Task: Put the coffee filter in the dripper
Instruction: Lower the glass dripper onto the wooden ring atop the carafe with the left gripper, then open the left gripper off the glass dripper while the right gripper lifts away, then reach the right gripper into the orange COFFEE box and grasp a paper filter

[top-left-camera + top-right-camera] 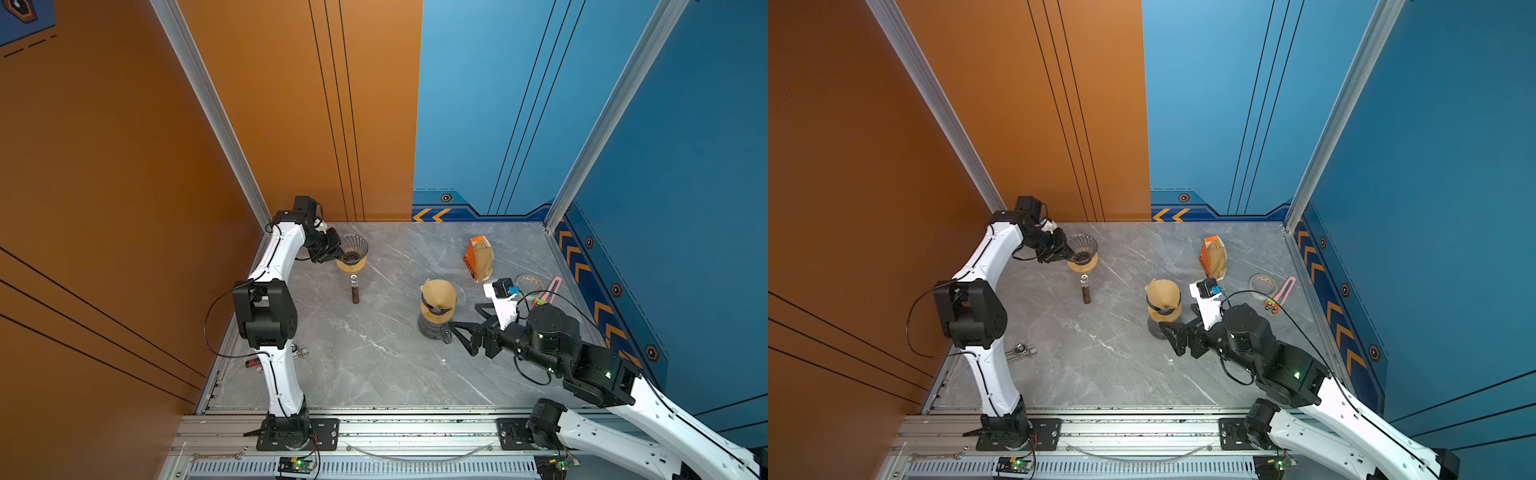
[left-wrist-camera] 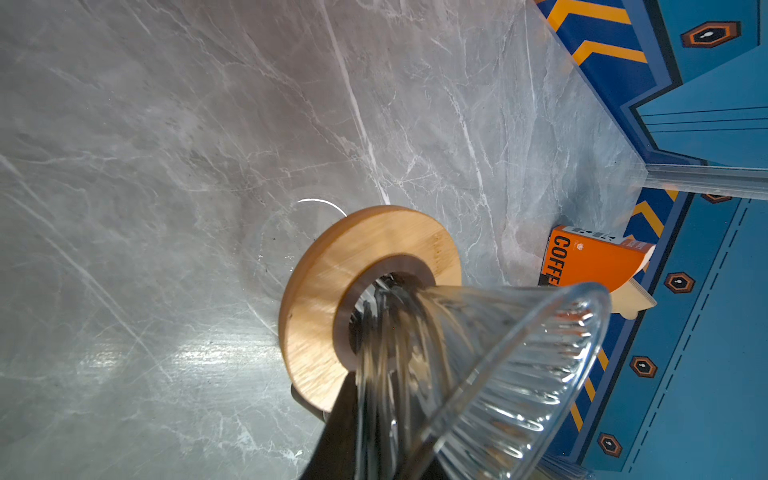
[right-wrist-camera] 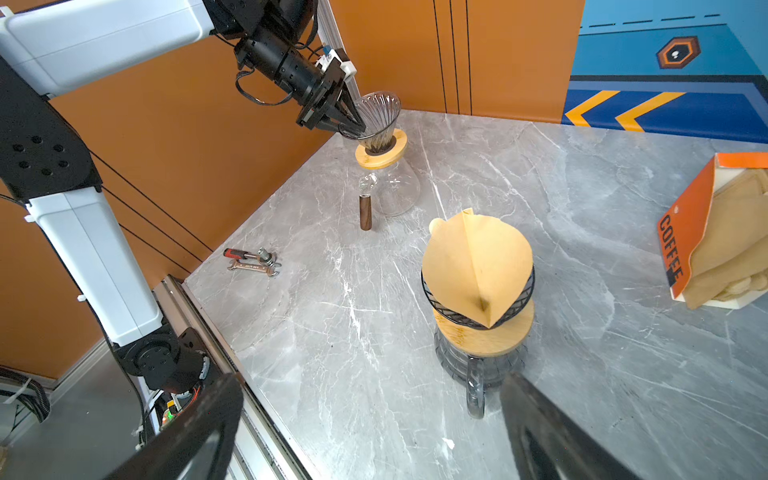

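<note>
filter (image 3: 473,257), likely light, crease-prone paper: pinch its rim; right gripper (image 1: 462,338) jaws wide, empty; left gripper (image 3: 356,124) jaws near-shut on dripper (image 3: 380,110).

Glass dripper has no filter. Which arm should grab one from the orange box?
Right, probably. The right end effector is open, empty, and nearest the filter box. The left end effector straddles the glass dripper rim, across the table from the box.
</note>
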Tool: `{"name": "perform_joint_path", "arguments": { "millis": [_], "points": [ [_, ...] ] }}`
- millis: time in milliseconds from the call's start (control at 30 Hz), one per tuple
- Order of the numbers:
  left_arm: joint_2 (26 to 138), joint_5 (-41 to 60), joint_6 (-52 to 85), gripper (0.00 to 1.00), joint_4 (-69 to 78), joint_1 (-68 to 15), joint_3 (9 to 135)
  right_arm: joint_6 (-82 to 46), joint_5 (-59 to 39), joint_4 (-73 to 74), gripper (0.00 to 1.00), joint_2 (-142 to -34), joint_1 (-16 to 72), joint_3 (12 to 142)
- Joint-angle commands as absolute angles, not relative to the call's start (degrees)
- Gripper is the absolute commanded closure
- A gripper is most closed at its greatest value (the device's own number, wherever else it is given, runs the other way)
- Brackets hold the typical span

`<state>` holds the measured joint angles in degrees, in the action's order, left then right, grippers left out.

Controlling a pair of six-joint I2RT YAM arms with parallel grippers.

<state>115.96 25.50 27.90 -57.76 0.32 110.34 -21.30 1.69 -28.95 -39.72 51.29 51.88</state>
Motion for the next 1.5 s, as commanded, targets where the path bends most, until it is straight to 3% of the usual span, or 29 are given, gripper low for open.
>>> {"name": "perform_joint_path", "arguments": {
  "millis": [0, 200, 333, 533, 767, 1033, 1167, 1300, 1467],
  "points": [
    [116.02, 24.35, 26.63, 0.82, -59.44, 0.00, 111.88, -22.15, 2.83, -29.09, 0.05, -38.97, 50.85, 51.24],
    [115.34, 24.77, 27.05, 0.76, -59.49, 0.73, 112.29, -21.73, 3.15, -29.59, 0.05, -39.49, 50.75, 52.09],
    [114.62, 26.24, 27.41, 0.65, -59.48, 1.70, 113.27, -21.28, 3.16, -30.05, 0.04, -40.83, 50.67, 53.42],
    [110.98, 28.31, 27.30, 0.38, -59.44, 2.80, 114.04, -21.01, 3.94, -30.22, 0.05, -43.17, 49.96, 55.55],
    [99.08, 26.10, 21.96, 0.02, -58.47, 1.62, 106.08, -20.32, 4.05, -30.04, 0.16, -48.57, 47.31, 59.27],
    [75.34, 21.80, 16.37, 0.02, -43.21, -4.07, 82.74, -19.24, 0.71, -29.79, 0.36, -53.46, 38.29, 61.73],
    [64.98, 24.99, 18.51, 0.02, -35.40, -4.55, 71.50, -18.39, -2.80, -30.49, 0.46, -54.85, 31.21, 61.91],
    [59.34, 29.62, 21.08, 0.02, -28.83, -6.06, 64.46, -16.68, -4.99, -30.85, 0.59, -57.17, 25.07, 61.34],
    [58.49, 31.72, 22.60, 0.02, -23.57, -11.71, 61.36, -15.55, -6.34, -28.94, 0.64, -61.83, 18.97, 61.12]
  ]
}}
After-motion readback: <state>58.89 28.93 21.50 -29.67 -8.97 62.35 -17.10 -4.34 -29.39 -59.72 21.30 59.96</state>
